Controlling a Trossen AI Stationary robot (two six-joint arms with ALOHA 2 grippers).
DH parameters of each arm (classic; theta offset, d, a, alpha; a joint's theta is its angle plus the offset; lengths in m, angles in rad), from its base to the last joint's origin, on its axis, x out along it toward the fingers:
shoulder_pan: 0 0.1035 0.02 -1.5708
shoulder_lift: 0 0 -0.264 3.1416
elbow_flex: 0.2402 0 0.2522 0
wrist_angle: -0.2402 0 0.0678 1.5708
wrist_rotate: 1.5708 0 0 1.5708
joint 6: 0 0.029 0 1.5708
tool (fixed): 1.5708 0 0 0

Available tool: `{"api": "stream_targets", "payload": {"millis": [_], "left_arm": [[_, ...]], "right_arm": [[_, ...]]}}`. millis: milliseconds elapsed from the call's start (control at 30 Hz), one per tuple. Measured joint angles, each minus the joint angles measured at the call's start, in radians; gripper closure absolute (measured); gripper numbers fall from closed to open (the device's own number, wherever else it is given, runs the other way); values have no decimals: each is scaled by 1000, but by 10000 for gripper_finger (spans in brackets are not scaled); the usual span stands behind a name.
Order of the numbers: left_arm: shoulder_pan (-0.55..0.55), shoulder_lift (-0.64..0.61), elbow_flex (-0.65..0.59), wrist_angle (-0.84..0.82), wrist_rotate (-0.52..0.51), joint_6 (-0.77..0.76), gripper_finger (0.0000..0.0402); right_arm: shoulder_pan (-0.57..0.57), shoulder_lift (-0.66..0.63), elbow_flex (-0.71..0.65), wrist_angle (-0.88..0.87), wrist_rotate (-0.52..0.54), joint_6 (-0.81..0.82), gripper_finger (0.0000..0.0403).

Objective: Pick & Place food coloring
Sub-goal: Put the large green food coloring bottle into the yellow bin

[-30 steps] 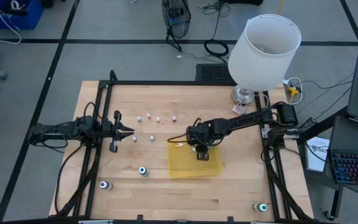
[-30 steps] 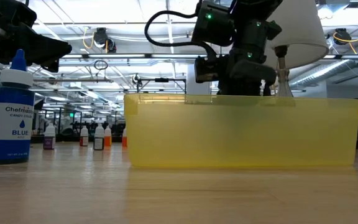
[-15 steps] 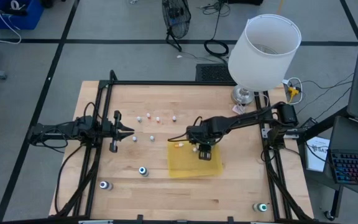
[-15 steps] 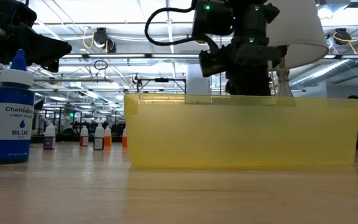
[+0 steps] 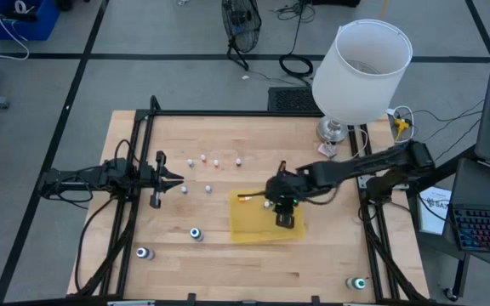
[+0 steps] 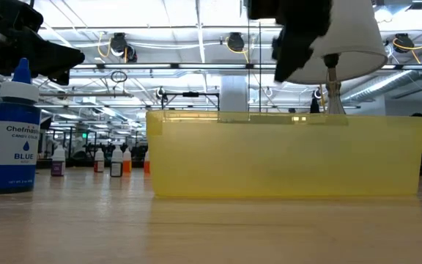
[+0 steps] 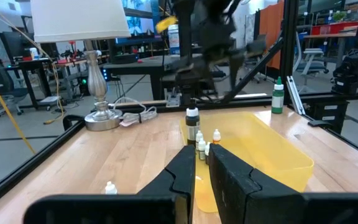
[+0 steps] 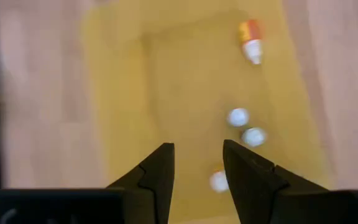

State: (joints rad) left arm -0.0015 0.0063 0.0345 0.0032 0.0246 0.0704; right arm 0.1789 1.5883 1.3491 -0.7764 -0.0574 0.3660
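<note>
The food coloring is scattered: several tiny whitish dropper bottles [image 5: 203, 159] stand at the table's far middle, and larger dark ones with teal tops [image 5: 196, 233] stand nearer the front. A blue bottle [image 6: 17, 139] looms at the left of the low view. The yellow tray [image 5: 258, 228] holds a few small bottles [image 8: 237, 117] and an orange one [image 8: 250, 37] lying down. My right gripper [image 5: 284, 218] hovers above the tray, open [image 8: 196, 155], nothing between its fingers. My left gripper [image 5: 175, 180] waits at the left, slightly open.
A white lamp [image 5: 360, 72] stands at the table's far right corner. Black frame rails [image 5: 134, 170] run along both sides. One teal-topped bottle [image 5: 358, 283] stands at the front right corner. A green-capped bottle [image 7: 278, 96] shows past the tray.
My right gripper has risen out of the tray and shifted toward the front right. The left arm has not moved.
</note>
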Motion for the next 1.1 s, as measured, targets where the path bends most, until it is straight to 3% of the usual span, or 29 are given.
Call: {"api": "stream_targets", "payload": {"millis": [133, 267, 500, 700, 900, 1100], "left_arm": [[0, 0, 0, 0, 0, 0, 350], [0, 0, 0, 0, 0, 0, 350], [0, 0, 0, 0, 0, 0, 350], [0, 0, 0, 0, 0, 0, 350], [0, 0, 0, 0, 0, 0, 350], [0, 0, 0, 0, 0, 0, 350]], "right_arm": [[79, -69, 0, -26, -88, 171, 275], [179, -114, 0, -47, -220, 484, 275], [399, -127, 0, -144, -206, 1190, 275], [572, -128, 0, -158, -206, 1637, 275], [696, -128, 0, -200, -280, 1931, 275], [714, -110, 0, -290, -310, 1945, 275]]}}
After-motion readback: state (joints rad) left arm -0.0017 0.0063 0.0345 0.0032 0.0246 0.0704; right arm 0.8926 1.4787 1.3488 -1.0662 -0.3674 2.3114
